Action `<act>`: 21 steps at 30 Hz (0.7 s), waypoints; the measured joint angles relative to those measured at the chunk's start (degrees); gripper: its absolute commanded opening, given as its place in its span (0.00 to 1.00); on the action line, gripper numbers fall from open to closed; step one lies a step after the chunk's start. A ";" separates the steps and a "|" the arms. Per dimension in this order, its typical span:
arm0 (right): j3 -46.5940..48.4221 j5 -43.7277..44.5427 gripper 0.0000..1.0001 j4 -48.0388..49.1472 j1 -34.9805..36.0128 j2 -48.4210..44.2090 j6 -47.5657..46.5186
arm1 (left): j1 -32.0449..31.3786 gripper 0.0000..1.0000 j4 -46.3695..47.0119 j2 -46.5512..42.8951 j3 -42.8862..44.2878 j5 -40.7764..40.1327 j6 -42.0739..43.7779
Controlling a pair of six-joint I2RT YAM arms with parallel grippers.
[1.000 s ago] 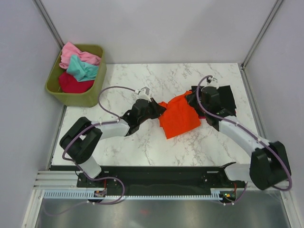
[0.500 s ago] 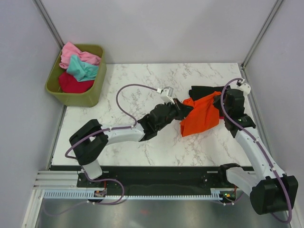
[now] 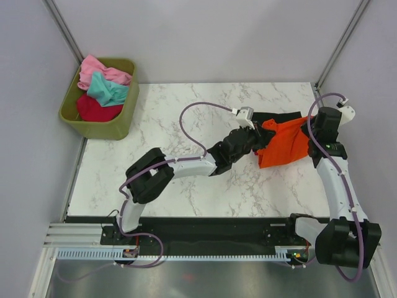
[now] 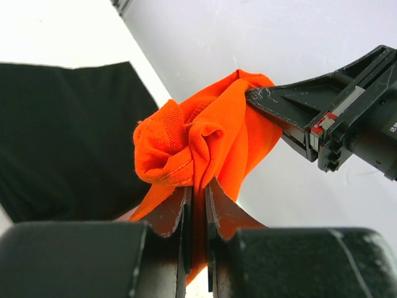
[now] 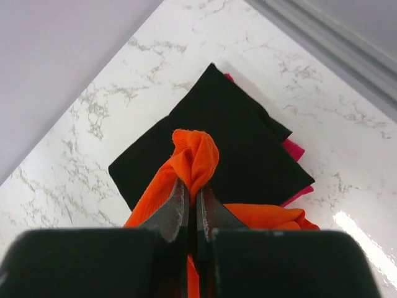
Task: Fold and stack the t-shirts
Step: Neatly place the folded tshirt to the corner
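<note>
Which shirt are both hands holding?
The orange t-shirt: left hand and right hand both pinch it. The black t-shirt lies flat, untouched.

One orange shirt [image 3: 286, 144], one black [image 5: 236, 143], one crimson [image 5: 298, 150], one pink [image 3: 93, 67], one teal [image 3: 108, 90], one dark red [image 3: 96, 110]; one bin [image 3: 99, 129].

Setting: robot test cell, lab-type. Evidence: my left arm [image 3: 186, 167] and right arm [image 3: 338, 183] bolted to a black base plate [image 3: 205, 231] at 6 o'clock. Marble-print tabletop [image 3: 186, 192]. Blank grey panel walls [image 3: 217, 37] on aluminium posts [image 3: 64, 31]. Slotted cable duct [image 3: 186, 254]. Green bin [image 3: 99, 129] at 10 o'clock.
</note>
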 measured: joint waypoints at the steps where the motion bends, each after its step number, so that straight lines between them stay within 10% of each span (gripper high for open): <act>1: 0.44 0.72 0.00 0.02 -0.20 0.02 0.00 | -0.02 0.02 0.02 0.81 1.33 0.00 0.20; 21: 8.66 4.50 0.00 8.09 -1.14 20.46 3.13 | 4.55 0.02 -3.30 18.18 23.21 -0.92 2.21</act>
